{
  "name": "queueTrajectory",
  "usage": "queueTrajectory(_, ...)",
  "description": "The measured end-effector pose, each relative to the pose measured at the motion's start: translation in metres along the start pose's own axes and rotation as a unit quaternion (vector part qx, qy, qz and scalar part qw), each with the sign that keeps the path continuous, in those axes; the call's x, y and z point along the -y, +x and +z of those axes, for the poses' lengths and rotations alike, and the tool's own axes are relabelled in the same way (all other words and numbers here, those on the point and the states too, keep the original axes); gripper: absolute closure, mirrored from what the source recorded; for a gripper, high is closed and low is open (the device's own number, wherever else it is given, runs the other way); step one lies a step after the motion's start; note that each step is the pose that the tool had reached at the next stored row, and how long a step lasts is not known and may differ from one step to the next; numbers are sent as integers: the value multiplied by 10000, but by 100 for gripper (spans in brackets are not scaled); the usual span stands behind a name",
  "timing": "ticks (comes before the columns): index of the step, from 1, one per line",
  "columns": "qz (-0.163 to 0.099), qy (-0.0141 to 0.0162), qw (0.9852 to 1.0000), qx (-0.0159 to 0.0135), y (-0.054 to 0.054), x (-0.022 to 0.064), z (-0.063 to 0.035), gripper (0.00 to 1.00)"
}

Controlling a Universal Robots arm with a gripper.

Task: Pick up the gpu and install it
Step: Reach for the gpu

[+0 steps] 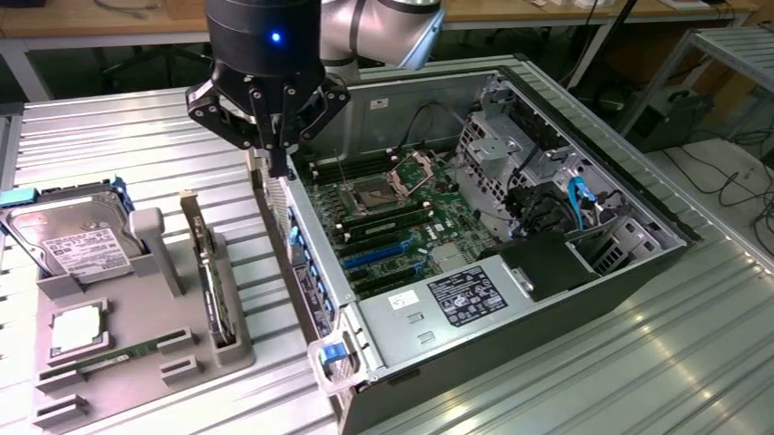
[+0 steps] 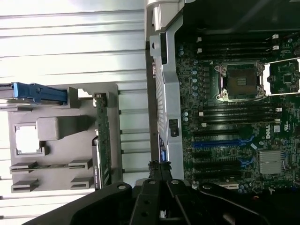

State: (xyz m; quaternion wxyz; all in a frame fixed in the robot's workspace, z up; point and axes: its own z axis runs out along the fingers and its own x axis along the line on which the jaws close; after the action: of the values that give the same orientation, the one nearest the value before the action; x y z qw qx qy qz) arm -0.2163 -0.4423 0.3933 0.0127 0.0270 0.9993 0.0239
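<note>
Where the tray (image 1: 133,313) sits: on the ribbed bench (image 1: 145,136), at the exterior view's left; grey, with slots and posts
drive (image 1: 75,246): upright in the tray's far-left holder; white label facing up and out; blue piece at its far end
CPU (image 1: 76,328): flat in a square recess of the tray, nearer the camera than the drive
RAM (image 1: 119,352): narrow green stick lying in a slot, just beside the CPU
gpu (image 1: 214,272): on its long edge in the slot at the tray's right side; pale bracket at the far end; untouched by the gripper; in the wrist view the gpu (image 2: 101,140) shows edge-on, green, between the tray's posts and the case
gripper (image 1: 281,168): pointing down over the case's left wall, between tray and board; to the exterior view's right of the gpu and beyond its far end
fingers (image 2: 157,171): pressed together; nothing seen between them
case (image 1: 629,263): on its side, open on top, just right of the tray
board (image 1: 400,222): green, flat in the case; open socket (image 1: 362,193); blue and black slots nearer the camera
supply (image 1: 454,299): silver box with a dark label in the case's near corner
cable (image 1: 578,199): blue, beside the drive cage at the case's right
</note>
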Motion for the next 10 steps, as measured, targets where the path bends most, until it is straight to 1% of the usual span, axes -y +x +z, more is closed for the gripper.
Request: queueTrajectory(10,-17,0,10000,-1,94,41,-4,89)
